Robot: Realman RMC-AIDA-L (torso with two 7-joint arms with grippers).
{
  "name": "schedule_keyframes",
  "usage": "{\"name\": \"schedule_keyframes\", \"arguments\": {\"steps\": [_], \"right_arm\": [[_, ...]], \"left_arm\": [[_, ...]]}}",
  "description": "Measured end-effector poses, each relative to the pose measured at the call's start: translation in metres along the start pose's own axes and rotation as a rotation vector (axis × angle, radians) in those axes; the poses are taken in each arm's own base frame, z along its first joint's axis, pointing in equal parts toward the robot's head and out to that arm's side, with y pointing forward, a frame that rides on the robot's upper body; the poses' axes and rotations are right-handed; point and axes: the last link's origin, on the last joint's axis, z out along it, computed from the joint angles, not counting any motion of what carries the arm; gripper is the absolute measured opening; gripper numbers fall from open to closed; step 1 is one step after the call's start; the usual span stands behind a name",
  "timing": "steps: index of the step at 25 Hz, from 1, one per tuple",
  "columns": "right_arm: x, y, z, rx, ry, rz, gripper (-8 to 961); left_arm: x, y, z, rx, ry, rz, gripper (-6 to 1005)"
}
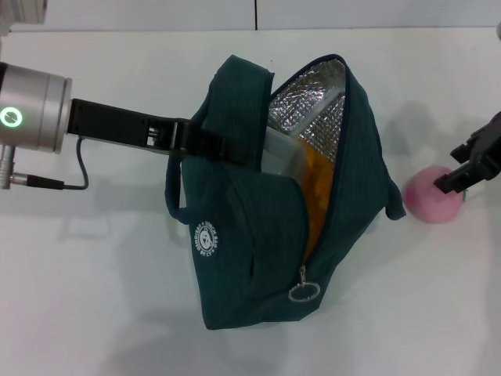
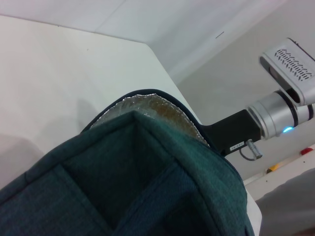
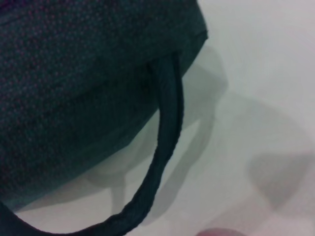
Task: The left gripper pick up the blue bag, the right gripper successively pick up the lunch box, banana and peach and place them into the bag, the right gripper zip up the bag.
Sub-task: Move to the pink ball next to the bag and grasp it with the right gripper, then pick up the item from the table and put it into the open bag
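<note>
Head view. Blue bag (image 1: 258, 235): centre of frame on the white tabletop (image 1: 94, 298), mouth unzipped, silver lining showing at upper centre. Inside the opening: the lunch box (image 1: 283, 153), clear, and below it an orange-yellow shape, the banana (image 1: 317, 196). Zipper ring pull (image 1: 304, 292) at lower centre; round white logo (image 1: 207, 238) on the bag's left face. Left claw (image 1: 205, 141): enters from the left edge at mid-height, fingers closed on the bag's upper left rim beside a loop handle. Peach (image 1: 430, 196): pink, on the tabletop at right of frame, just beside the bag's right end. Right claw (image 1: 470, 172): at the right edge, directly over the peach and touching its upper right side; its fingers are parted.

Left wrist view. Teal fabric of the bag (image 2: 147, 187) fills the lower half; silver lining edge at centre. The right arm, silver with a blue light, sits at the right.

Right wrist view. Dark bag wall (image 3: 74, 73) at upper left; one loop handle (image 3: 167, 147) curves down across the centre over the tabletop (image 3: 266, 88).
</note>
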Motion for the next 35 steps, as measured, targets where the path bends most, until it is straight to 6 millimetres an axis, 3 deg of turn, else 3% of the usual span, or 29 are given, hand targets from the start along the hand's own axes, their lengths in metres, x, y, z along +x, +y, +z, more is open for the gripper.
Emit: {"name": "schedule_keyframes", "arguments": {"steps": [10,21,23,28,35], "right_arm": [[0.0,0.002,0.016,-0.035,0.018,0.025,635],[0.003,-0.005,0.016,-0.006,0.031,0.072,590],[0.004,-0.004,0.015,-0.012,0.029,0.077,382],[0.002,-0.005,0.006,-0.017,-0.011,0.099,278],[0.005,-0.016,-0.029,0.01,-0.127,0.164,154]], "left_arm": [[0.0,0.0,0.0,0.0,0.0,-0.001,30],[0.001,0.0,0.0,-0.002,0.001,0.0,30],[0.001,0.0,0.0,-0.002,0.001,0.0,30],[0.0,0.0,0.0,-0.003,0.001,-0.002,30],[-0.001,0.0,0.0,-0.002,0.001,-0.005,30]]}}
